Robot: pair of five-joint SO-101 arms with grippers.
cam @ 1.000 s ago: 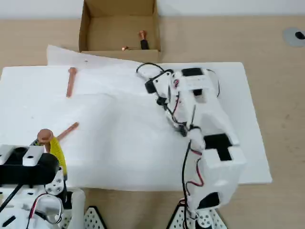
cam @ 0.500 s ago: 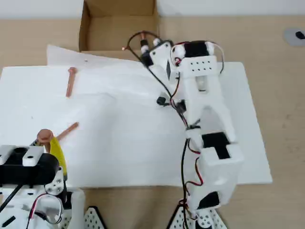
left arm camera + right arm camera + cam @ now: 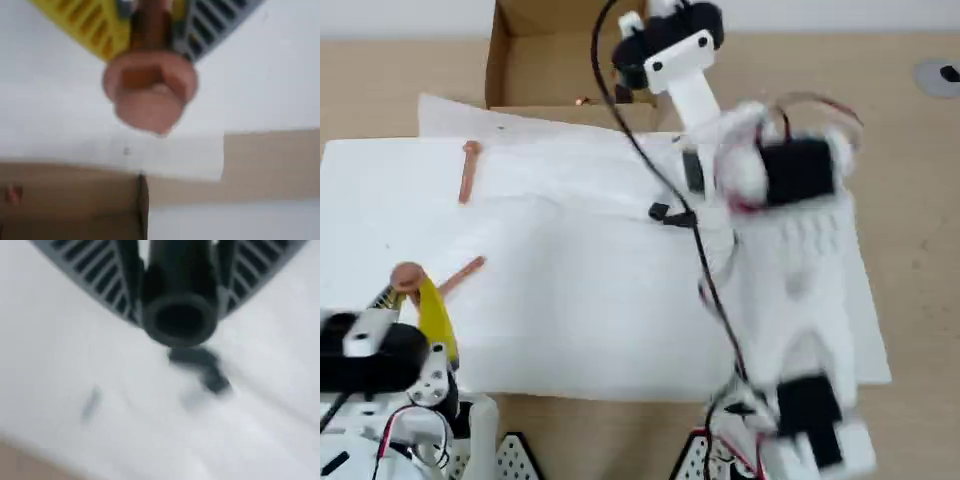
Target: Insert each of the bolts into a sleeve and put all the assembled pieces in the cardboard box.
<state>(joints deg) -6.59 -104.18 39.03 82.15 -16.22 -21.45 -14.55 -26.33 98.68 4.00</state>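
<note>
High view looks down on the cardboard box [image 3: 560,60] at the far side of the table [image 3: 910,230]. A white sheet [image 3: 580,310] runs from the box's near wall back toward the two arms. Two loose bolts lie on that sheet — the nearer bolt [image 3: 469,170] just in front of the box's left corner, the farther bolt [image 3: 463,273] well away from the box, close to the left arm [image 3: 370,350]. A small copper-coloured bit [image 3: 582,101] shows inside the box against its near wall. The right arm [image 3: 790,260] stretches toward the box, its far end over the box's right wall.

Left wrist view has the left gripper [image 3: 150,17] pinching a copper bolt [image 3: 150,90] by the shank between its yellow and grey jaws. The flanged head hangs above the sheet, with the box in view well beyond it. Right wrist view has the right gripper [image 3: 177,265] clamped on a black sleeve [image 3: 180,315], whose open bore shows above a white surface — how the sleeve stands to the box cannot be told from there.
</note>
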